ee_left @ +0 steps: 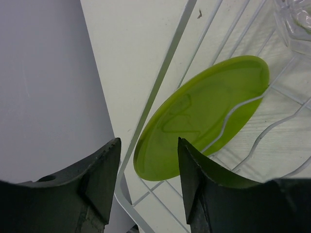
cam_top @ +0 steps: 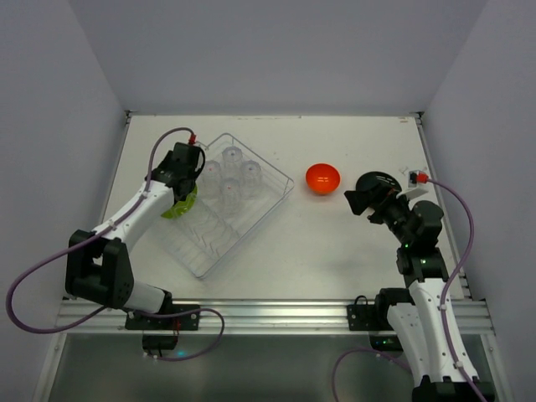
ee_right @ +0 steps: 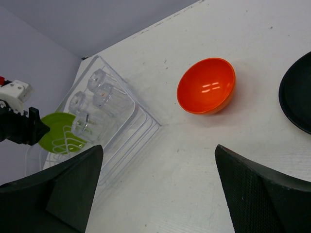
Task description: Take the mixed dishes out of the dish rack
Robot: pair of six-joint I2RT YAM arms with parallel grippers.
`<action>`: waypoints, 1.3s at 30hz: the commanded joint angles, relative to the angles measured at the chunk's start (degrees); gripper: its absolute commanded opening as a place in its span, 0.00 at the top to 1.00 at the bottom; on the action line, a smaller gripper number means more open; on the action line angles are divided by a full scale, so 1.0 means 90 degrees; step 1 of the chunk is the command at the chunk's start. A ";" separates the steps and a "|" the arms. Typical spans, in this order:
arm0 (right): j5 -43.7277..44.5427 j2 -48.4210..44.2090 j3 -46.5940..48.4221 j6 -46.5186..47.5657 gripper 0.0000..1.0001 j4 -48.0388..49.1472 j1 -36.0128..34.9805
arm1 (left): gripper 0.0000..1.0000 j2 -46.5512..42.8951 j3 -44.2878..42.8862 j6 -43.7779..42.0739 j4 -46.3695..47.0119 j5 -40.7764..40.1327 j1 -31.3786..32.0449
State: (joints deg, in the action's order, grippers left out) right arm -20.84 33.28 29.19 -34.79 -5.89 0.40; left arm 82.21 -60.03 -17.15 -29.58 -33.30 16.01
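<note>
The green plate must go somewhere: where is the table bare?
Bare: the white table between the clear ridged dish rack and the glossy orange bowl, and along the near edge. Crowded: the rack's far end, holding clear tumblers.

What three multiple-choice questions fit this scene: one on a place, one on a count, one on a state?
1. Where is the orange bowl? A on the table, right of the dish rack; B inside the rack; C in a gripper.
2. How many clear tumblers stand in the rack? A two; B four; C six.
3. How is the right gripper? A shut on the bowl; B shut on a tumbler; C open and empty.
Answers: 1 A, it sits on bare table outside the rack; 2 B, four cluster at its far end; 3 C, the jaws gape with nothing between.
</note>
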 commanded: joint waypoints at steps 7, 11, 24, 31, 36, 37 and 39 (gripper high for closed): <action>-0.0243 -0.0192 -0.0040 -0.0061 0.01 0.0244 0.0004 | 0.65 0.0269 -0.0039 -0.0321 0.0162 -0.0109 -0.0138; -0.0272 -0.0182 -0.0040 -0.0071 0.01 0.0254 0.0004 | 0.72 0.0386 -0.0185 -0.0302 0.0084 -0.0070 -0.0187; -0.0390 -0.0045 -0.0060 -0.0158 0.01 0.0332 0.0004 | 0.94 0.0524 -0.0293 0.0001 -0.0268 -0.0128 -0.0177; -0.0360 -0.0026 -0.0060 -0.0178 0.01 0.0342 0.0004 | 1.00 0.0357 -0.0293 -0.0262 -0.0082 -0.0908 -0.0022; -0.0350 0.0062 -0.0040 -0.0178 0.01 0.0332 0.0004 | 1.00 0.0386 -0.0322 -0.0370 -0.0140 -0.1260 0.0291; -0.0350 0.0072 -0.0040 -0.0188 0.01 0.0342 0.0004 | 1.00 0.0386 -0.0342 -0.0370 -0.0170 -0.1348 0.0369; -0.0331 0.0053 -0.0040 -0.0188 0.01 0.0332 0.0004 | 1.00 0.0367 -0.0419 -0.0332 -0.0277 -0.1378 0.0428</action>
State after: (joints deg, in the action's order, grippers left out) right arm -23.53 33.76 28.71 -36.03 -5.04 0.40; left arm 86.63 -61.93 -18.90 -32.29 -41.08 19.00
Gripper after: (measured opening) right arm 0.989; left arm 0.184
